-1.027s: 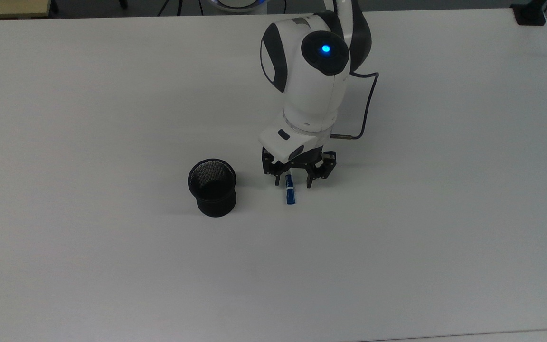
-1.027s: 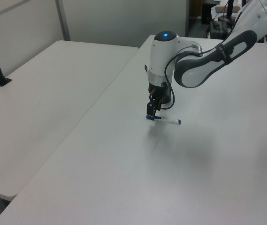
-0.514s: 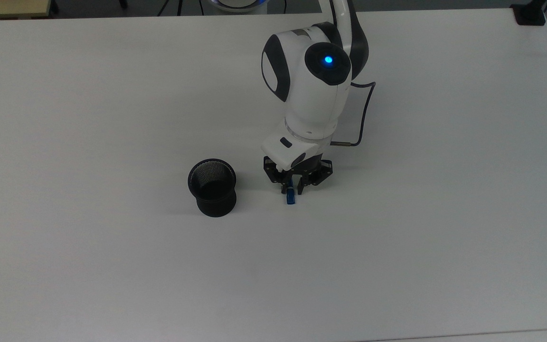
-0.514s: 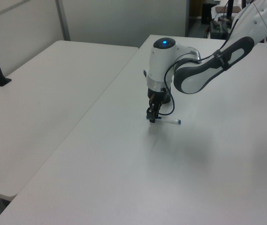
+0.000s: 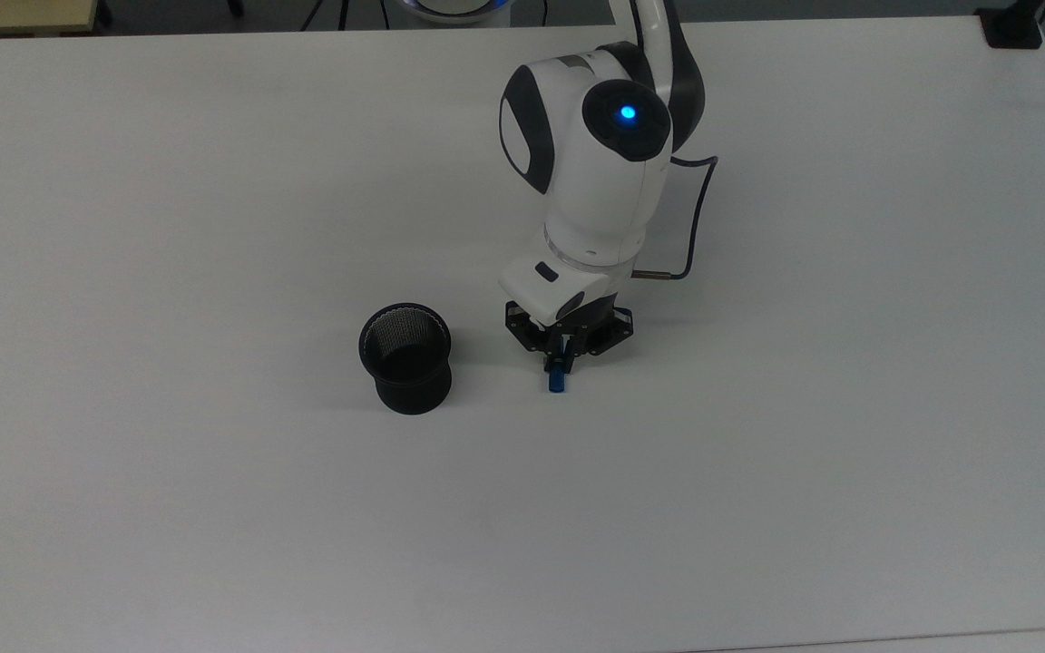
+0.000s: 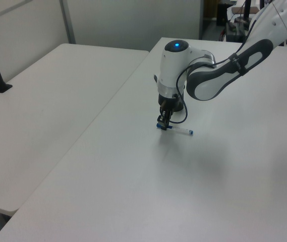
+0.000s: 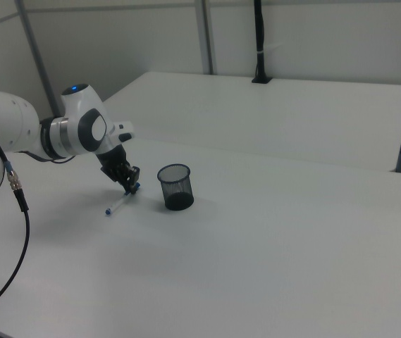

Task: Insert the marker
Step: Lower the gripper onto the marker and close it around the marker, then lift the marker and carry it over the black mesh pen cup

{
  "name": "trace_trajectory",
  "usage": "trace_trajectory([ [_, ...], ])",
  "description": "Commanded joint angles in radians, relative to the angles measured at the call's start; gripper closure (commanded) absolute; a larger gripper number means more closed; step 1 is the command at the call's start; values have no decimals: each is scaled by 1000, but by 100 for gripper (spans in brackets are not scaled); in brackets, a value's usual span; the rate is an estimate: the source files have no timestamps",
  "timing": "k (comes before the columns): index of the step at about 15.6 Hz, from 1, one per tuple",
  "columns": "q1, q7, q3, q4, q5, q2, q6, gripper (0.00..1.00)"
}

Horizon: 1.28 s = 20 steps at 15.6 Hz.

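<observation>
black mesh cup (image 5: pixel 405 358) empty, upright beside tool-gripped marker (image 5: pixel 557 376)

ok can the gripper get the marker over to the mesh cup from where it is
Probably yes. The gripper is shut on the marker, and only bare table lies between it and the open-topped mesh cup.

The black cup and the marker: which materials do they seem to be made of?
The black cup looks like metal wire mesh with a matte black finish: a fine grid shows on its inner wall, under a solid rim. The marker seems to be smooth plastic, with a white barrel and blue ends. The gripper is shut on it.
</observation>
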Motion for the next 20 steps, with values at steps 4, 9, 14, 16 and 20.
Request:
trace_trajectory([
  [4, -24, 65, -11, 19, -13, -129, -2, 91],
  [9, -61, 74, -11, -27, -15, -233, -2, 90],
  [14, -119, 71, -11, -113, -25, -318, 23, 90],
  [16, -150, 71, -11, -116, -42, -313, 91, 90],
  [20, -217, 73, -10, -145, -84, -284, 252, 89],
])
